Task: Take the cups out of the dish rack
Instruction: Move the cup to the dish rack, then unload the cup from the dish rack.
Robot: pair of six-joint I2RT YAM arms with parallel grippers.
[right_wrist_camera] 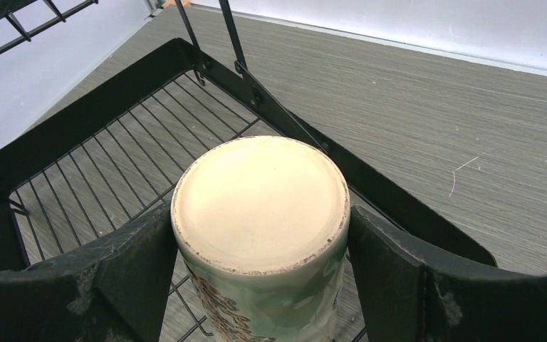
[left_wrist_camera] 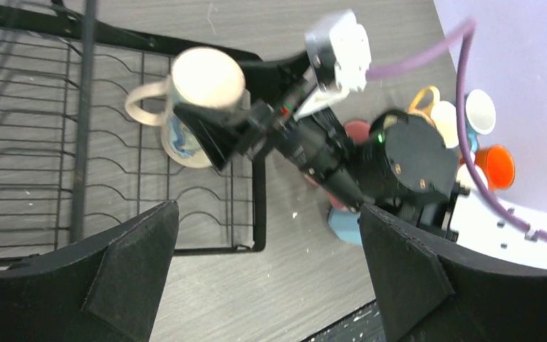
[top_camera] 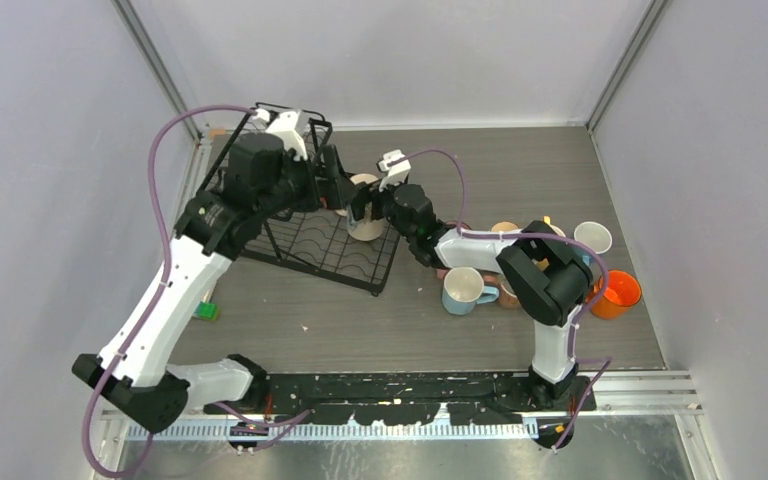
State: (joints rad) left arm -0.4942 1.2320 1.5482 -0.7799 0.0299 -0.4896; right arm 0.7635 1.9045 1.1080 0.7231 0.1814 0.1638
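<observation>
- Mug (right_wrist_camera: 260, 206), upturned with its axis vertical in the dish rack (right_wrist_camera: 78, 142), stands inside the right claw (right_wrist_camera: 260, 228), gripped on both sides.
- Left claw (left_wrist_camera: 267, 246) gapes wide, empty.

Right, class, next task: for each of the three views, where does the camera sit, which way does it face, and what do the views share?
Top external: fixed above and behind the bases, looking down on the table; left arm and right arm show whole.
Left wrist: over the dish rack, looking down; open left gripper frames the bottom, right arm beyond.
Right wrist: low at the rack, looking forward and down; right gripper closed on the upside-down mug.
Shared: all three show that mug in the rack.
</observation>
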